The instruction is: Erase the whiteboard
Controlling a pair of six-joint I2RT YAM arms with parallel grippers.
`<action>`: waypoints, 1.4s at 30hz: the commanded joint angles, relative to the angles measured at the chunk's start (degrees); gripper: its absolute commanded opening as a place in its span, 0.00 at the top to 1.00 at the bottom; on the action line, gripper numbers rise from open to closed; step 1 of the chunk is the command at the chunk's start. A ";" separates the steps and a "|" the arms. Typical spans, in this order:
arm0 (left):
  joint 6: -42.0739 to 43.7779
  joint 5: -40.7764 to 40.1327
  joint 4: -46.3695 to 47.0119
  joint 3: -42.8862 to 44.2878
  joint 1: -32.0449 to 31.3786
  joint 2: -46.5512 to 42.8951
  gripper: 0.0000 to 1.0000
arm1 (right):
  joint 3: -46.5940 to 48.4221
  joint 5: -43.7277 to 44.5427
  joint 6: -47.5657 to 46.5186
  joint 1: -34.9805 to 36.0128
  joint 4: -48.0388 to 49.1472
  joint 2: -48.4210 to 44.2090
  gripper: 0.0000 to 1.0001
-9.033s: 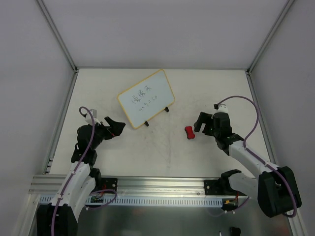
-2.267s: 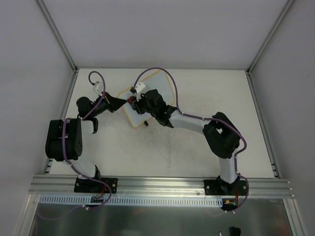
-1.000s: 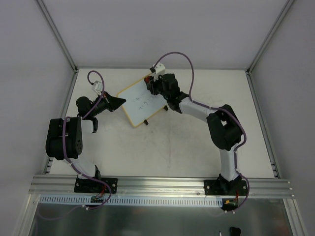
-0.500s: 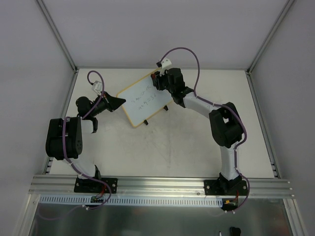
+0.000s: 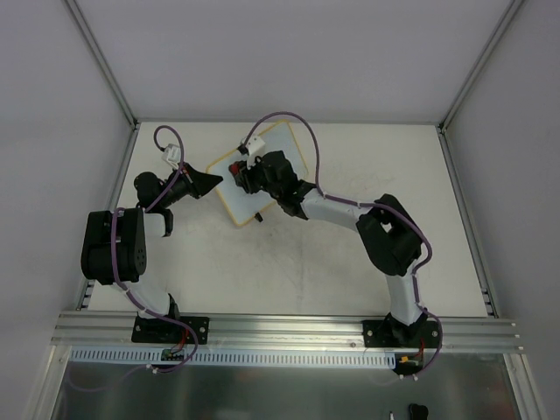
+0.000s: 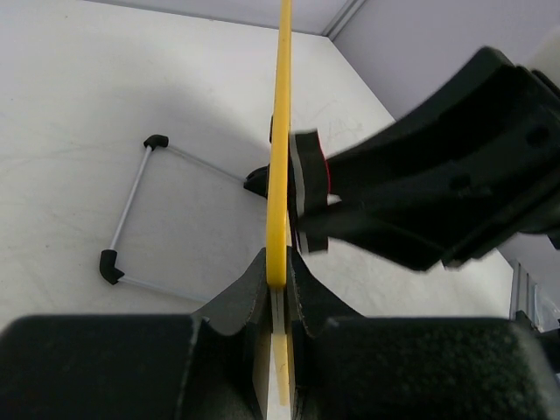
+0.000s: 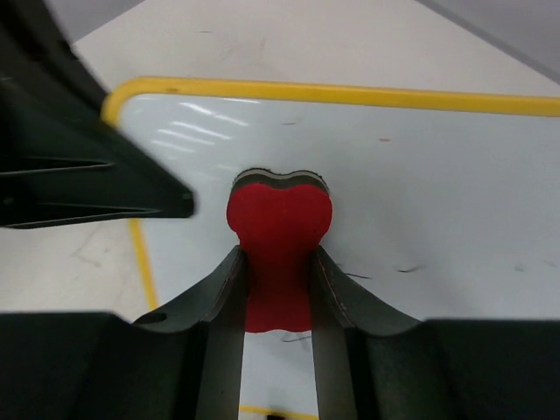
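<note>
The whiteboard [image 5: 286,147] stands tilted at the table's far middle, its yellow frame [image 6: 280,157] edge-on in the left wrist view. My left gripper [image 5: 216,180] is shut on the board's left edge, its jaws [image 6: 278,271] pinching the frame. My right gripper [image 5: 238,170] is shut on the red eraser [image 7: 280,236] and presses it flat against the white face [image 7: 420,175], near the left end. A few thin dark strokes [image 7: 407,269] show on the board beside the right gripper's fingers. The right arm covers much of the board from above.
The board's wire stand with black feet [image 6: 131,210] rests on the table behind it. Grey walls close in the table at left, right and back. The right arm's purple cable [image 5: 293,122] loops over the board's top corner.
My right gripper has swept the eraser from the board's top right corner down and left to its left end. The left gripper has kept its hold on the board's edge.
</note>
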 commanded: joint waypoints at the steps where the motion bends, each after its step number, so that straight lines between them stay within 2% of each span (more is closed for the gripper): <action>1: 3.34 2.80 4.67 0.54 0.11 -0.14 1.00 | -0.24 -2.44 1.98 4.12 0.01 0.91 1.00; 5: 3.25 2.80 5.02 0.54 0.11 -0.05 1.00 | 0.29 -1.73 3.12 6.50 0.10 2.40 1.00; 10: 3.17 2.80 5.19 0.46 0.11 -0.14 1.00 | -0.15 0.03 4.44 5.80 0.10 3.02 1.00; 18: 3.08 2.80 5.37 0.37 0.11 -0.14 1.00 | -1.47 0.46 7.34 -1.65 -1.30 1.17 1.00; 30: 2.90 3.07 5.63 0.28 0.11 -0.05 1.00 | 5.91 -1.99 5.41 -12.12 -8.07 2.93 1.00; 37: 2.99 3.07 5.55 0.28 0.11 -0.14 1.00 | 10.75 -4.37 5.50 -15.56 -10.89 5.48 1.00; 42: 2.99 2.98 5.54 0.28 0.11 -0.23 1.00 | 8.83 -5.16 5.32 -15.82 -10.98 5.48 1.00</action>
